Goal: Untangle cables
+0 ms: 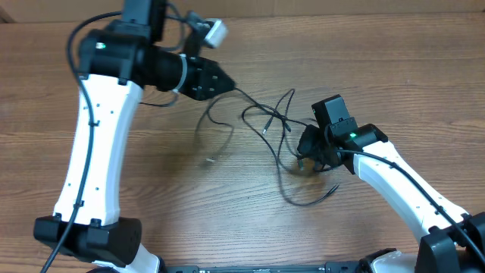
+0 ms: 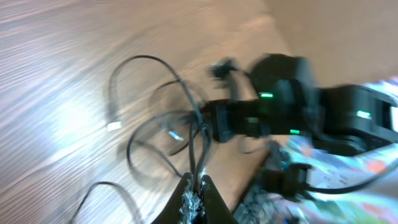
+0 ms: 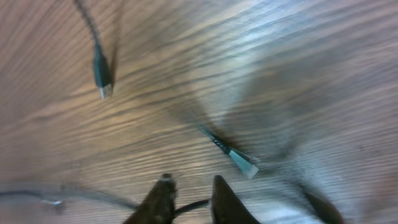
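Observation:
The cables are thin black cords lying in loose crossing loops at the table's middle. One strand runs up to my left gripper, which hangs above the table at the back. In the left wrist view that gripper is shut on two strands, and the loops spread below it. My right gripper is down at the right end of the tangle. In the right wrist view its fingertips stand a narrow gap apart, closing on a strand that crosses between them. Two plug ends lie on the wood ahead.
The wooden table runs under everything. In the left wrist view the right arm shows beyond the loops. Blurred colourful clutter sits off the table edge at the lower right of that view.

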Controlling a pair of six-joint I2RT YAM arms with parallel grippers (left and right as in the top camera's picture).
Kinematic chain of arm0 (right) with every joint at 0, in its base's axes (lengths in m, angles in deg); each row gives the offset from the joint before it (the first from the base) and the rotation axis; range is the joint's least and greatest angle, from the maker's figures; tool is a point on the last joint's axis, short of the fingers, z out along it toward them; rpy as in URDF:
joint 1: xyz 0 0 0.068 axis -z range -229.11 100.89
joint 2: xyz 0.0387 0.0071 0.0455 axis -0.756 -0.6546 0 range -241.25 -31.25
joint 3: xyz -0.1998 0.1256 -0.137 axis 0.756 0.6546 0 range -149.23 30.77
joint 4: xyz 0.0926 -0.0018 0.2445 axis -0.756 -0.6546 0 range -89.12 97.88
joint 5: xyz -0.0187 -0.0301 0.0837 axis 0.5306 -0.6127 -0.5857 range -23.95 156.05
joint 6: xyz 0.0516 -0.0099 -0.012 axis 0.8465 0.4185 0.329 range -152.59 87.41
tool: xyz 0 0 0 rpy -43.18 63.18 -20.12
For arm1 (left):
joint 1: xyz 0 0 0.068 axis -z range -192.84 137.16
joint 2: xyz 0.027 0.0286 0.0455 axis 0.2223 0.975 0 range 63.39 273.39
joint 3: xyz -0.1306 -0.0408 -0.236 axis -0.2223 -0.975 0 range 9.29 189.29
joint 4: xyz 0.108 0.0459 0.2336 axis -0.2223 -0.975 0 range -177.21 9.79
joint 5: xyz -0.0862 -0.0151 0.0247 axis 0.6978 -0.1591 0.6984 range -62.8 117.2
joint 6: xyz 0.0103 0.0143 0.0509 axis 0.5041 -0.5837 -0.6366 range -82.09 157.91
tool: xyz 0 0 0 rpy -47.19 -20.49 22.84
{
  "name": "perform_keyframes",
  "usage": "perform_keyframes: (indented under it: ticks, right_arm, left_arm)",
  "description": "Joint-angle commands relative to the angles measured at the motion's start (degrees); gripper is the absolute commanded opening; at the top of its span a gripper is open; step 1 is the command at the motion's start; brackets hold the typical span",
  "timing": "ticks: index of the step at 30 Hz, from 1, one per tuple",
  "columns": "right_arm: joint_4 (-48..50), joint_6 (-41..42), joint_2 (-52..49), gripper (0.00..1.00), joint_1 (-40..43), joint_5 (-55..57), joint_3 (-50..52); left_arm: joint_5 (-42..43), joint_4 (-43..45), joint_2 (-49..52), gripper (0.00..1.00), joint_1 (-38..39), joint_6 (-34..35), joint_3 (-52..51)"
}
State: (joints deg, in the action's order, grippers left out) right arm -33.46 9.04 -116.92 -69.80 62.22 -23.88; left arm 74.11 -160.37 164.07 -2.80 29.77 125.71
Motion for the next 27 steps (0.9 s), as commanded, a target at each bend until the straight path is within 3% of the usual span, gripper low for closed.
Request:
perform_keyframes:
  ticks: [1,5,18,23,25,27]
  right_arm:
    - [-1.25,0.72,0.13,0.11,0.55,4.98,-0.07]
    - [-2.99,3.41,0.13,0.07,0.55,8.09,-0.07]
    - [-5.86,3.39,0.13,0.05,0.55,11.32,-0.07]
    - [-4.37,2.54,0.13,0.21,0.55,9.42,-0.07]
    - [-2.25,-3.06,0.13,0.26,0.55,4.55,-0.07]
    - [0.7,-10.14,0.13,0.38,0.55,-2.51,-0.07]
  left_arm:
    - [-9.25,-1.42,-1.27,0.04,-5.75,-1.29,2.03]
    - [-13.09,-2.01,-1.27,0.04,-9.49,-0.63,2.03]
    - [-12.74,-2.12,-1.27,0.04,-19.45,2.01,2.03]
    - [-10.16,-2.78,-1.27,0.04,-18.78,2.1,2.03]
    - [-7.23,-2.97,-1.27,0.04,-17.73,0.59,2.01]
    - [-5.57,-2.99,-1.27,0.04,-16.46,-0.04,2.03]
